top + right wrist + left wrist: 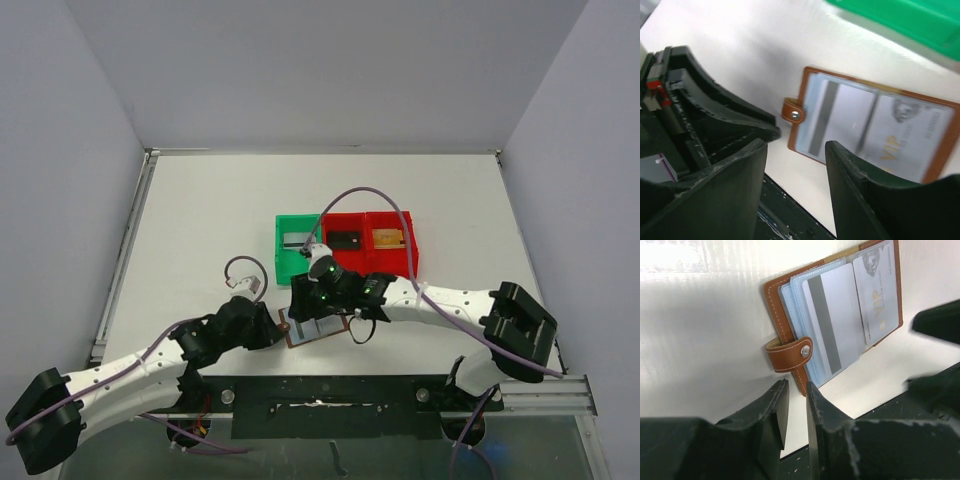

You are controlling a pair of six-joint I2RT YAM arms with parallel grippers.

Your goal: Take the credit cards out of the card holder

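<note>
Open card holder point(312, 329) flat on the white table point(200, 230), close to the near edge, between the two arms. Brown cover underneath, clear pale blue sleeves facing up, strap point(790, 354) with a metal snap curling off the left edge.

Both credit cards point(840, 120) lodged in the sleeves, side by side. Grey-white card point(832, 320) with a dark stripe on the strap side. White VIP card point(875, 290) on the right side.

Left gripper point(797, 386) low at the near-left corner of the card holder. Fingers pressed almost together, only a thin slit between them, nothing seen gripped. Contact with the leather corner not clear from the wrist view: possibly just beside it.

Right gripper point(796, 150) above the left half of the card holder. Fingers partly open, strap and striped card visible through the gap, nothing held.

Green bin point(281, 250) and red bin point(380, 215) touching side by side just beyond the card holder, green on the left. Red bin divided into two compartments. One flat piece in each compartment, too small to identify.
</note>
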